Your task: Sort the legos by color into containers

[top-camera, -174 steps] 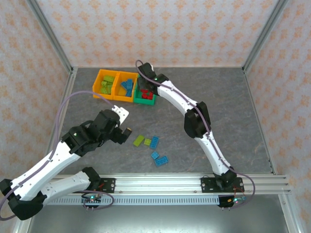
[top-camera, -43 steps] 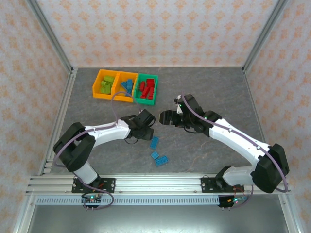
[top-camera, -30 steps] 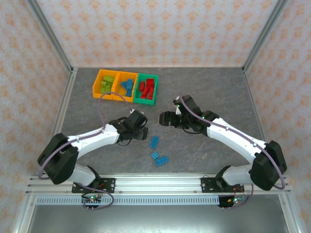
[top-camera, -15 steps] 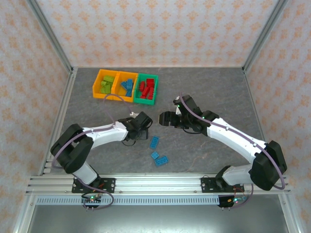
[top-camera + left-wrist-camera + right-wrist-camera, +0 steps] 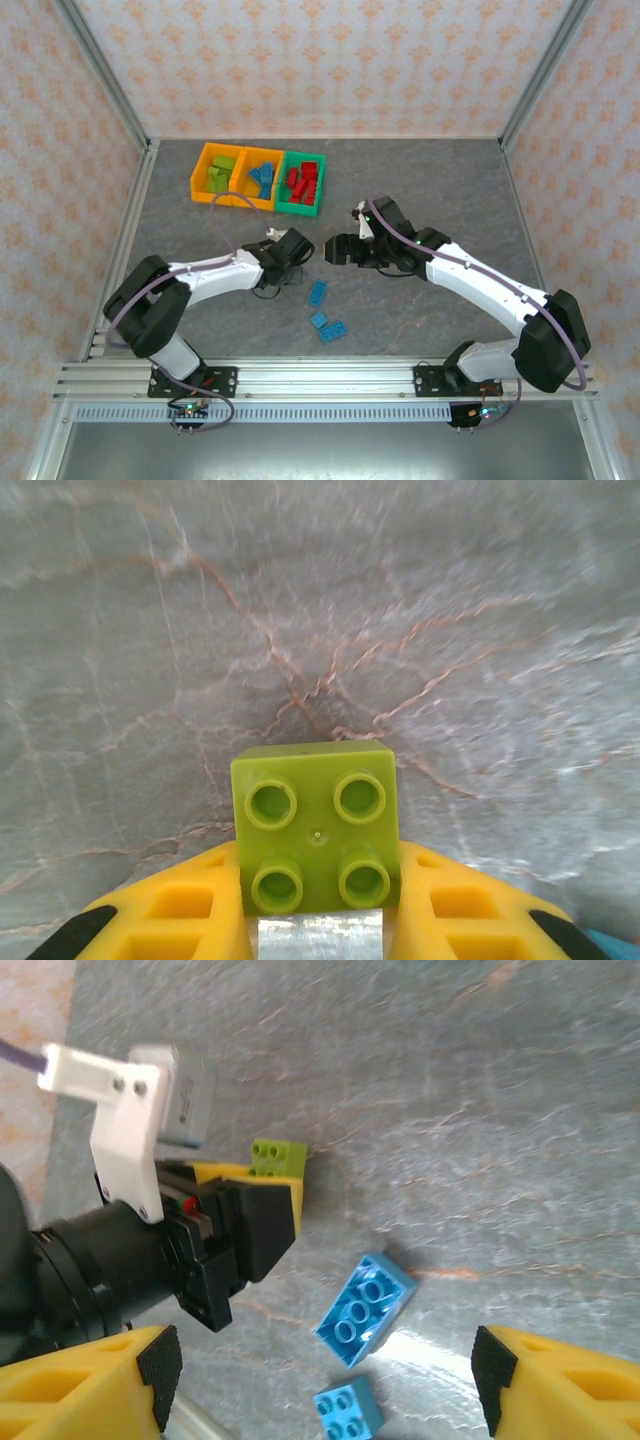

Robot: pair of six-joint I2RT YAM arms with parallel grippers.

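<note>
A lime-green lego (image 5: 315, 825) and light-blue legos (image 5: 365, 1310) show against a grey, reddish-veined table (image 5: 400, 630)

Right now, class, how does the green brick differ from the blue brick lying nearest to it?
The green brick is lime; the blue brick is light blue. The green brick is square with four studs; the blue brick is longer. The green brick is gripped by the left end effector; the blue brick lies loose on the table. Both are studded plastic.
</note>
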